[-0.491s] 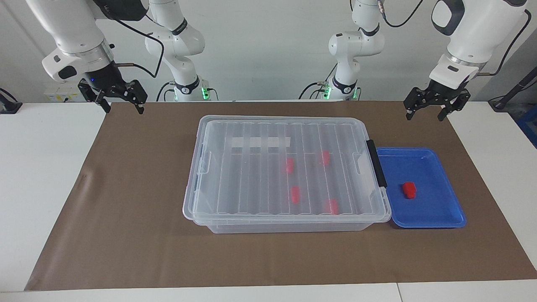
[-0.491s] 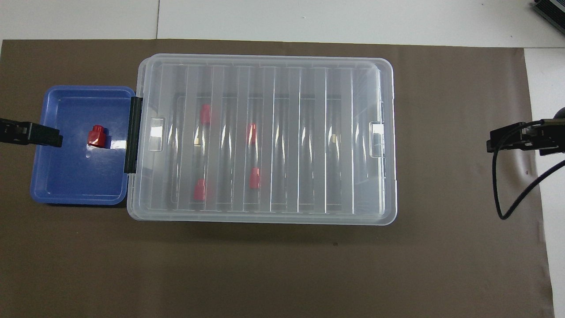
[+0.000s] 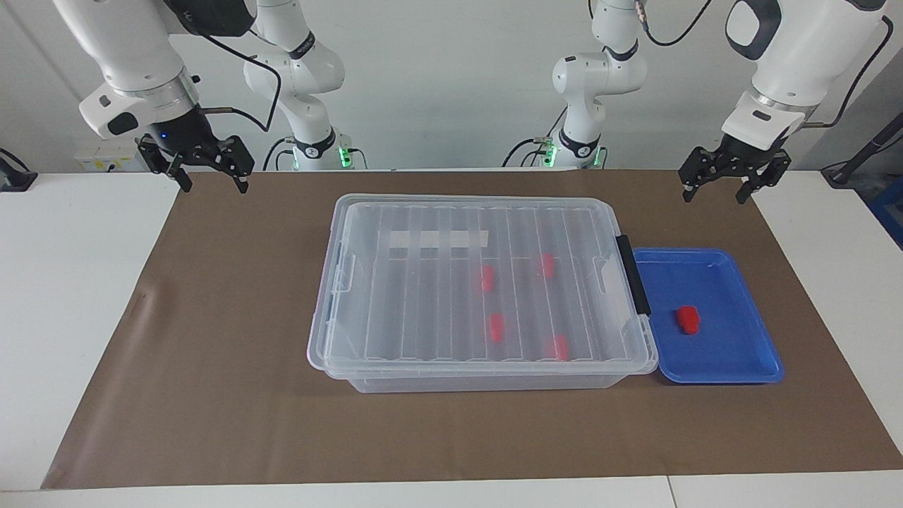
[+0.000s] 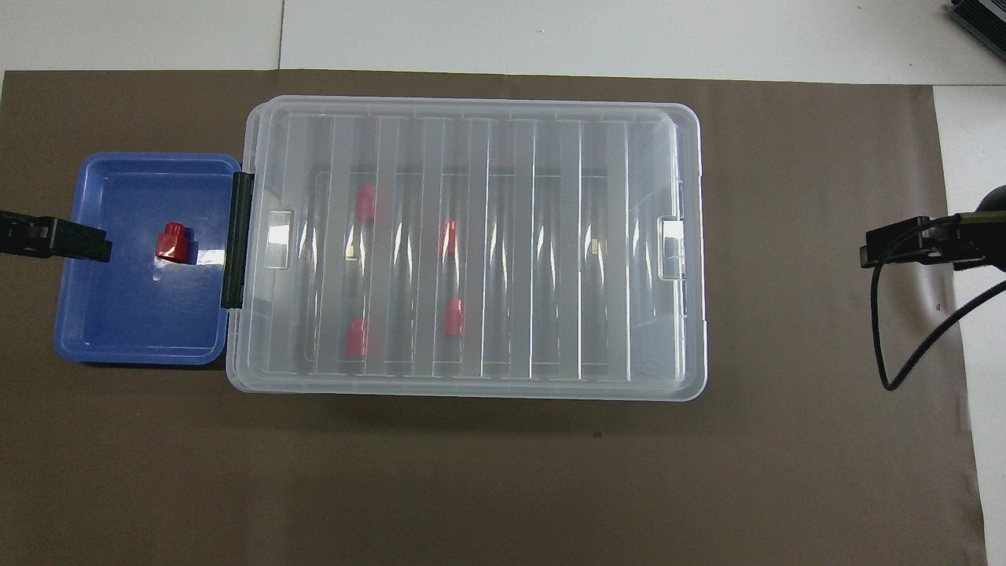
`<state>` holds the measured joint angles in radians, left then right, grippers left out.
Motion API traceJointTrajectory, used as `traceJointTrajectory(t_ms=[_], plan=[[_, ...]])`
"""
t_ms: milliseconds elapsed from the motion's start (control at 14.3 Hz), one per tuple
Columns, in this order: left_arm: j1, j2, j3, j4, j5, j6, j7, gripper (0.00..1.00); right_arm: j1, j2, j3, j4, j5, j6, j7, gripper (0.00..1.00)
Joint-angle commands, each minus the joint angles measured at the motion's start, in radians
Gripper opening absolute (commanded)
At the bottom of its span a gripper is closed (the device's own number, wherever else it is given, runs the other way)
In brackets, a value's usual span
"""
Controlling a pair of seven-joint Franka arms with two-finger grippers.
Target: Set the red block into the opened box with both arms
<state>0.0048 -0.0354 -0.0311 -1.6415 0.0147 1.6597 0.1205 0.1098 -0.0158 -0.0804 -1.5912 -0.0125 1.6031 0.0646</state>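
Up in the air over the brown mat's edge nearest the robots, at the left arm's end of the surface (image 3: 42, 296), hangs the left tool (image 3: 712, 189). Its two fingers are spread apart and it grasps nothing. The right tool (image 3: 211, 185) hangs over the mat's corner nearest the robots at the right arm's end. Its fingers are spread apart too, and it is released with nothing in it.

Below and out from the left tool sits the blue tray (image 3: 762, 353), near the left arm's end of the mat. The red block (image 3: 688, 319) lies in the tray, about in its middle, and nothing touches it.

Touching the tray's side is the box (image 3: 338, 310), big and clear, in the middle of the mat. Its ribbed lid (image 3: 423, 296) lies flat on top, so the box is shut. A black clip (image 3: 633, 275) sits on the end beside the tray. Four more red blocks (image 3: 497, 327) show through the lid, inside the box, in the half toward the tray.

The brown mat (image 3: 211, 395) covers most of the surface.
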Motion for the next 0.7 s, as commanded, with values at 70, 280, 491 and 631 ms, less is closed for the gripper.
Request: traceJointTrajectory(t_ms=[70, 280, 491, 631], plan=[[-0.003, -0.009, 0.005, 0.000, -0.007, -0.009, -0.005, 1.00, 0.091, 0.078, 0.007, -0.039, 0.046, 0.176, 0.069, 1.00], [-0.003, -0.009, 0.005, 0.000, -0.007, -0.009, -0.005, 1.00, 0.151, 0.175, 0.007, -0.039, 0.051, 0.325, 0.113, 1.00], [-0.002, -0.009, 0.005, 0.000, -0.007, -0.009, -0.005, 1.00, 0.188, 0.235, 0.007, -0.056, 0.049, 0.405, 0.113, 1.00], [-0.003, -0.009, 0.005, 0.000, -0.007, -0.009, -0.005, 1.00, 0.183, 0.231, 0.007, -0.110, 0.037, 0.438, 0.087, 1.00]])
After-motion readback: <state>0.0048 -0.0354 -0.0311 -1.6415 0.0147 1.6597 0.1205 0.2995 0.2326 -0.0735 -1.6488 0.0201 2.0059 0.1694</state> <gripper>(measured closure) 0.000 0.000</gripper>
